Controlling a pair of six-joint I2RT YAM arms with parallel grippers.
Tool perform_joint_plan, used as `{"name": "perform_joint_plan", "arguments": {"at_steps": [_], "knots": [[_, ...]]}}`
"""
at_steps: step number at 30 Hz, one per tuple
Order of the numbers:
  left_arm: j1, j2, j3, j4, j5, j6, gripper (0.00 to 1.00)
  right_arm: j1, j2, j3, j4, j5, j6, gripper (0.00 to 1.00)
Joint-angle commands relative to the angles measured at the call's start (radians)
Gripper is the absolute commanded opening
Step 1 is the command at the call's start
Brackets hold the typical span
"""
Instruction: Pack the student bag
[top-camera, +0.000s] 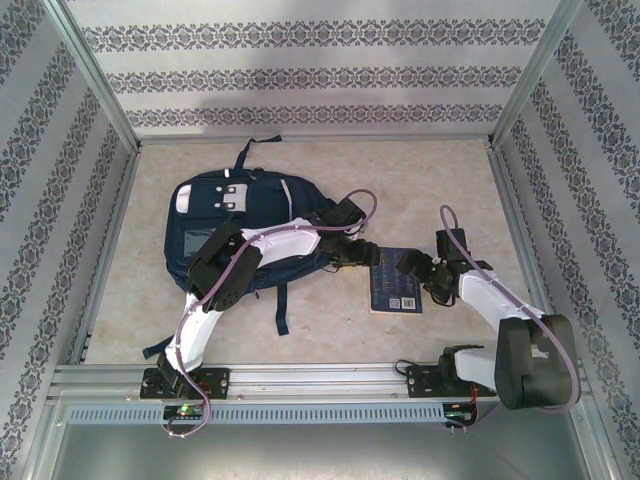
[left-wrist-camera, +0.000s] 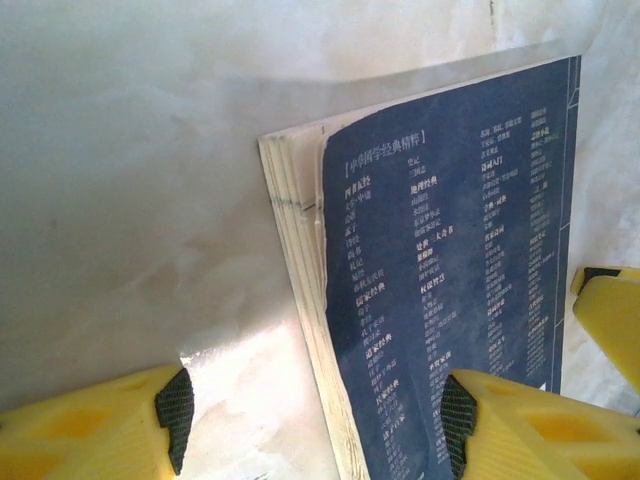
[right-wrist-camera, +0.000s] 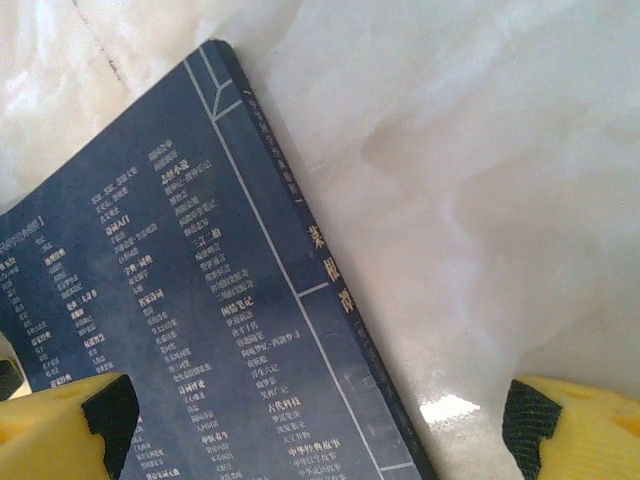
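Observation:
The student bag (top-camera: 235, 215), a large navy backpack, lies flat on the left half of the table. A dark blue book (top-camera: 397, 283) with white print lies flat to its right. My left gripper (top-camera: 370, 257) hangs at the book's left edge. In the left wrist view it (left-wrist-camera: 315, 420) is open and straddles the page edge of the book (left-wrist-camera: 440, 270), one pad (left-wrist-camera: 458, 420) over the cover. My right gripper (top-camera: 419, 266) is at the book's right side. It (right-wrist-camera: 318, 420) is open across the spine of the book (right-wrist-camera: 200, 300), nothing clamped.
The table (top-camera: 440, 190) is pale marble-patterned, walled by patterned panels with metal posts. A metal rail (top-camera: 320, 380) runs along the near edge by the arm bases. A yellow finger of the other gripper (left-wrist-camera: 610, 310) shows at the right in the left wrist view.

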Motion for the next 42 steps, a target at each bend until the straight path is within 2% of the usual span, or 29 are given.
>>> {"name": "perform_joint_plan", "arguments": {"at_steps": [1,5,10,20,22,26,29,34,42], "knots": [[-0.016,0.043,0.012,0.017,0.032,-0.018,0.67,0.006,0.051,-0.016,0.142,-0.157,0.005,0.92],[-0.020,0.055,0.008,0.027,0.049,-0.030,0.64,0.028,0.031,-0.025,0.163,-0.194,0.007,0.88],[-0.024,0.058,0.002,0.045,0.075,-0.040,0.61,0.063,-0.010,-0.008,0.109,-0.175,-0.030,0.87],[-0.028,0.058,-0.034,0.094,0.137,-0.076,0.55,0.075,0.033,-0.001,0.103,-0.210,-0.042,0.86],[-0.029,0.055,-0.048,0.114,0.148,-0.085,0.52,0.065,0.035,-0.021,0.153,-0.248,-0.017,0.86],[-0.030,0.057,-0.066,0.130,0.164,-0.093,0.47,0.052,0.049,-0.047,0.278,-0.406,0.052,0.84],[-0.030,0.057,-0.084,0.154,0.180,-0.109,0.44,0.045,-0.004,-0.069,0.343,-0.476,0.124,0.82],[-0.030,0.057,-0.105,0.176,0.186,-0.118,0.41,0.031,-0.120,-0.078,0.354,-0.506,0.196,0.80],[-0.028,0.055,-0.110,0.171,0.190,-0.109,0.37,0.024,-0.186,-0.117,0.356,-0.525,0.222,0.78]]}}
